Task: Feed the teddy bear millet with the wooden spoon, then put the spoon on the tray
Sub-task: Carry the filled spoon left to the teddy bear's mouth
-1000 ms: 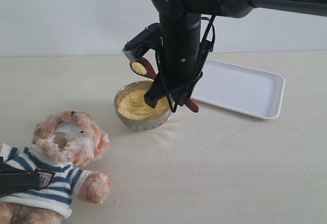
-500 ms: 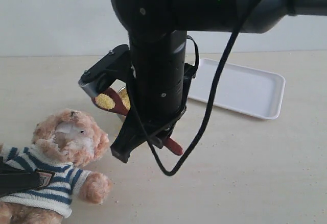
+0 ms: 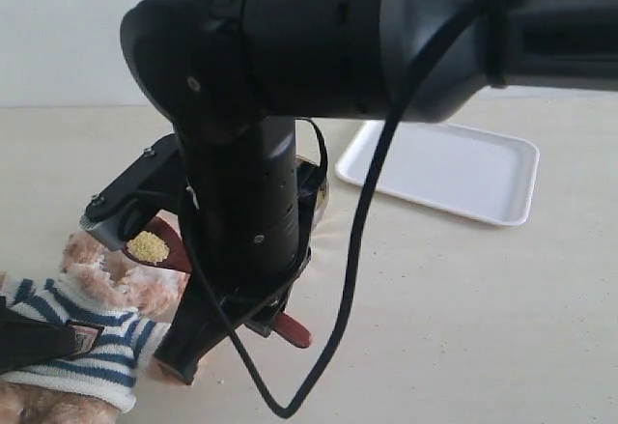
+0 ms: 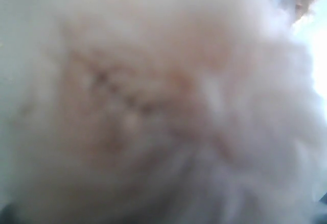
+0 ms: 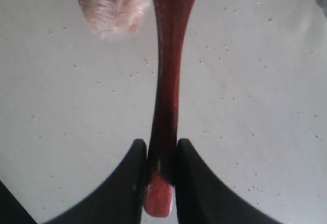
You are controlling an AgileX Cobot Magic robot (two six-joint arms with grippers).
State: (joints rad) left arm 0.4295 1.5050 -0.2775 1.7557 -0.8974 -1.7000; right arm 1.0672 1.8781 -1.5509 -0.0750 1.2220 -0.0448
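Observation:
My right gripper (image 3: pixel 255 318) (image 5: pixel 162 145) is shut on the tail of the wooden spoon (image 3: pixel 169 250) (image 5: pixel 166 81). The spoon's bowl carries a heap of millet (image 3: pixel 148 246) and sits right at the teddy bear's face. The teddy bear (image 3: pixel 72 332) lies at the lower left in its striped sweater, its head mostly hidden behind the spoon and arm. One of its furry paws (image 5: pixel 112 7) shows beside the handle. A dark part of my left gripper (image 3: pixel 34 342) rests on the sweater. The left wrist view shows only blurred fur (image 4: pixel 153 106).
The white tray (image 3: pixel 454 168) lies at the right rear. The metal bowl is almost wholly hidden behind my right arm; only a sliver of its rim (image 3: pixel 319 192) shows. Fine millet specks dot the table (image 5: pixel 245 132).
My right arm has carried the loaded spoon from above the metal bowl down and to the left, to the bear's face. The bear and left gripper have stayed put.

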